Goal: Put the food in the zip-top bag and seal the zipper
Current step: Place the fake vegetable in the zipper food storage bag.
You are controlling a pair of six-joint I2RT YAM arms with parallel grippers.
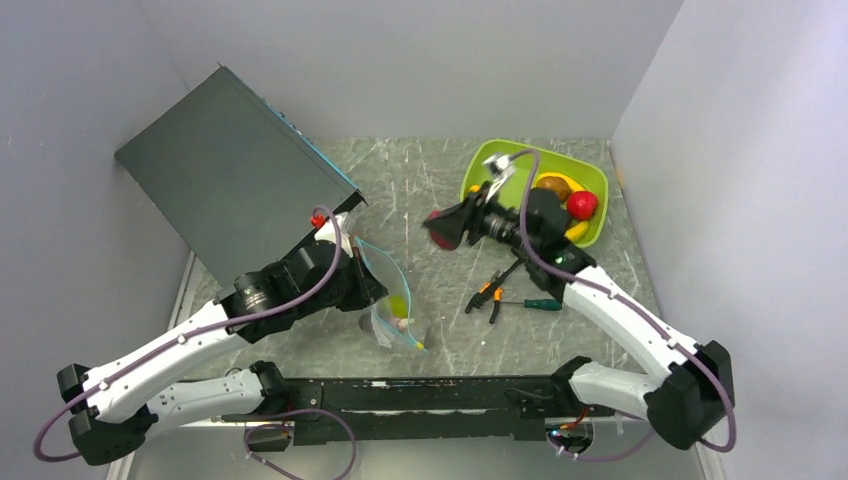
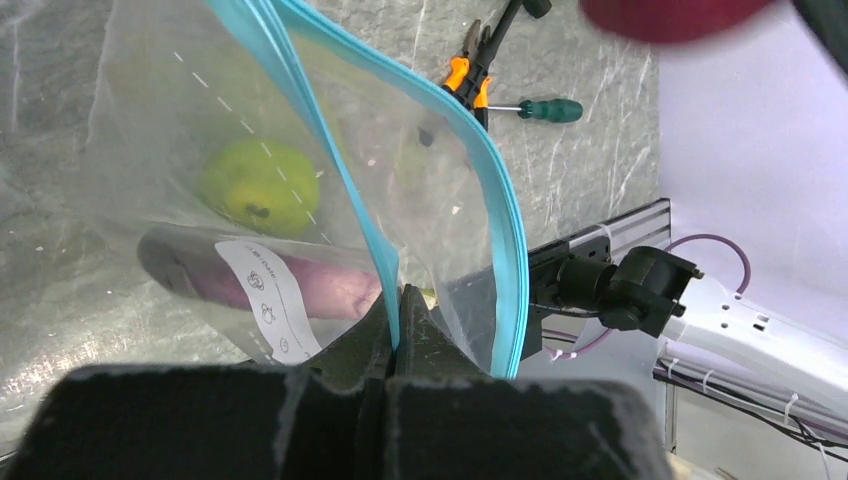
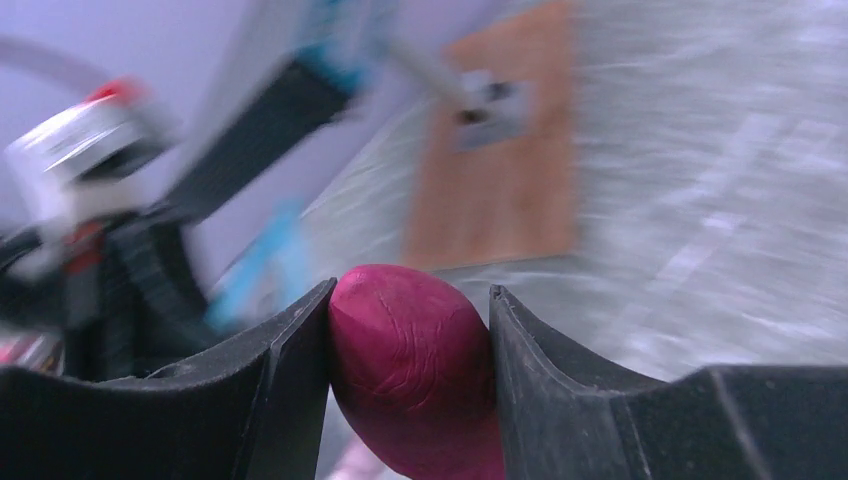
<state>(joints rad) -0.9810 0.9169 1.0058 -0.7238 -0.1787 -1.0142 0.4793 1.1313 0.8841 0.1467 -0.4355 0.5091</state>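
Here, the left gripper [image 2: 395, 305] is pinched shut on the bag's [image 2: 160, 120] zipper [image 2: 490, 180], holding the floppy mouth up (apple [image 2: 262, 185] inside). The right gripper [image 3: 412, 292] clamps a plum [image 3: 415, 380] mid-air, between bag and tray [image 1: 490, 155]. Smooth, light, likely slippery: grip its middle.

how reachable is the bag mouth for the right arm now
Probably yes: the left pincer holds the zip-top bag open, and the pliers lie aside from the right pincer's path.
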